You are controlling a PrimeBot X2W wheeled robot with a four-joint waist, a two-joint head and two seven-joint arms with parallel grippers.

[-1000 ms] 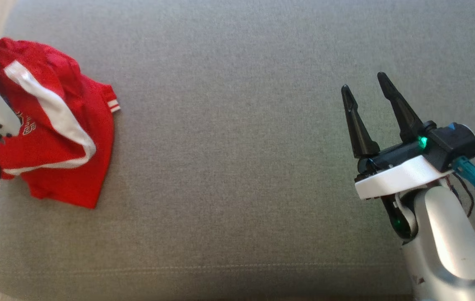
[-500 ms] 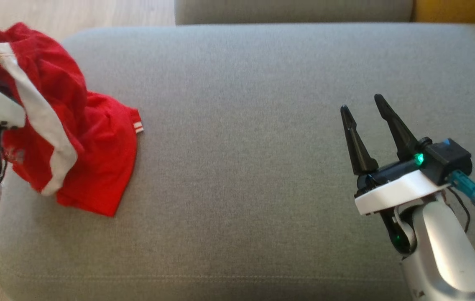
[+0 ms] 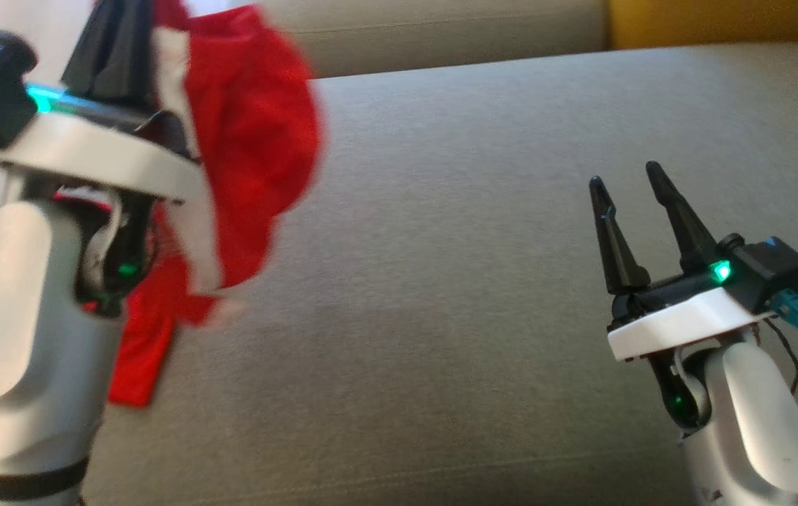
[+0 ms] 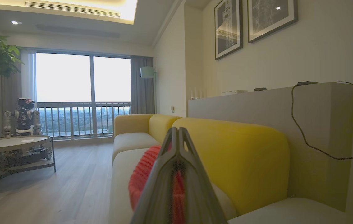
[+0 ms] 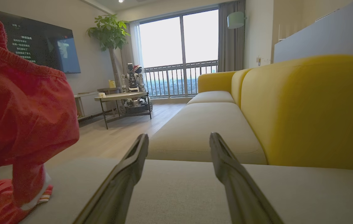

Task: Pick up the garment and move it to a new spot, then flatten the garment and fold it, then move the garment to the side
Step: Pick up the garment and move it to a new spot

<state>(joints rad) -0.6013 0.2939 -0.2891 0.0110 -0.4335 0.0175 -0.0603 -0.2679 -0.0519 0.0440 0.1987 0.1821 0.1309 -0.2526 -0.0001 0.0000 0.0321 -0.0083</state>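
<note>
Grey sofa seat (image 3: 476, 246) spreads ahead; the left gripper (image 4: 178, 130), pinched shut on the garment (image 3: 251, 140), hangs it above the seat's left end; the right gripper (image 3: 624, 176) gapes, empty. Lift higher so its tail clears.

the left pincer (image 4: 179, 137) is clamped on the red ribbed fabric garment (image 4: 142, 177), above the grey-and-yellow cushioned sofa (image 4: 235, 155).

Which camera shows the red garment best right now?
The head view: the red garment hangs mostly visible, though blurred, from the shut left pincer. The right wrist view shows a close side of it at its left edge, lower end at the couch. The left wrist view catches a red sliver pinched between the fingers.
</note>
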